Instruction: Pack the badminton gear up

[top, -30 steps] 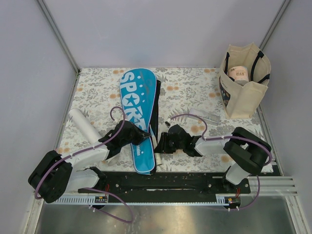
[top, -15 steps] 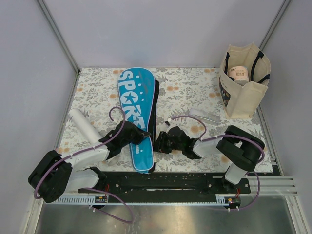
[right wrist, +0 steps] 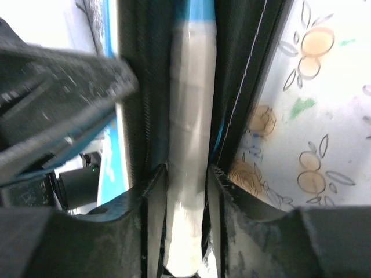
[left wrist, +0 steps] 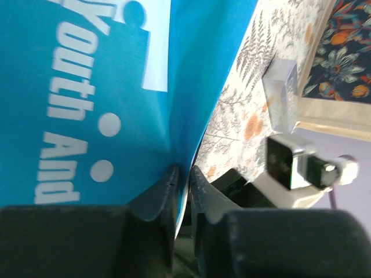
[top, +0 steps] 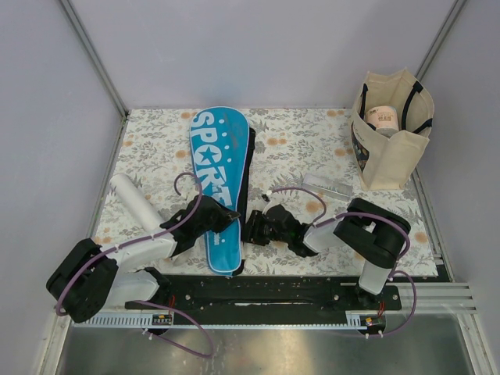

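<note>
Nearest the arm bases, at the narrow end of the blue SPORT cover [top: 221, 187], both grippers are at work. We see the left gripper [left wrist: 182, 174] clenched on the cover's fabric edge, holding its mouth up. The right gripper [right wrist: 185, 174] is grasping a white racket handle [right wrist: 188, 116] that runs into the black-lined opening, with a bit of light-blue frame showing deeper inside.

We judge the step in hand to be seating the racket fully in the cover. To do it well, we would keep the left pinch firm and lifted so the mouth gapes. We would also push the handle along the cover's length rather than across it, and watch that the black strap [top: 249, 164] along the cover's right edge does not snag it. We cannot find the shuttlecock in any view, nor tell what else is already inside.

Left of the cover lies the white tube [top: 134, 201], apart from it. Right of the cover sits a small clear box [top: 328, 186], and farther right, toward the back, a beige tote [top: 391, 133] stands upright. All of this rests on a floral cloth [top: 156, 141]. Pale walls with metal corner posts close the space beyond the cover's wide end.
</note>
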Controlling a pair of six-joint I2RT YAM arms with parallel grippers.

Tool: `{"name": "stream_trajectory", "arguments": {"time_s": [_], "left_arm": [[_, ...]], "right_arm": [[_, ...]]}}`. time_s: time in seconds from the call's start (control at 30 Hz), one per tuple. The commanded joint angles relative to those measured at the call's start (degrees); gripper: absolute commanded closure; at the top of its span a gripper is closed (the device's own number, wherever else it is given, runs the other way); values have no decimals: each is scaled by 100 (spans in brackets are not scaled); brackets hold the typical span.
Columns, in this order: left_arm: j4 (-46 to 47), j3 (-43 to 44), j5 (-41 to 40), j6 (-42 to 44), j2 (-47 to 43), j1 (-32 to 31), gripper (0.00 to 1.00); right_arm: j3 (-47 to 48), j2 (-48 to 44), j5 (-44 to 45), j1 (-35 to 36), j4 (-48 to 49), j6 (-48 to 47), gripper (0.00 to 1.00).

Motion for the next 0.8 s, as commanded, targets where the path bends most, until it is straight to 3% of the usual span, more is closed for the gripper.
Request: {"name": "stream_trajectory", "arguments": {"time_s": [0.0, 0.2, 0.47, 0.77], "left_arm": [[-186, 234, 306, 267, -68, -196, 77], [-1556, 1086, -141, 1162, -279, -152, 54], [-3121, 2115, -468, 2297, -271, 427, 43], [-3694, 2011, -81, 2966, -262, 1860, 41]], "right_arm": [[138, 18, 649, -27, 710, -24, 55], [-152, -351, 597, -27, 631, -86, 44], [-135, -554, 623, 8, 429, -86, 38], [49, -782, 983, 202, -151, -77, 33]]}}
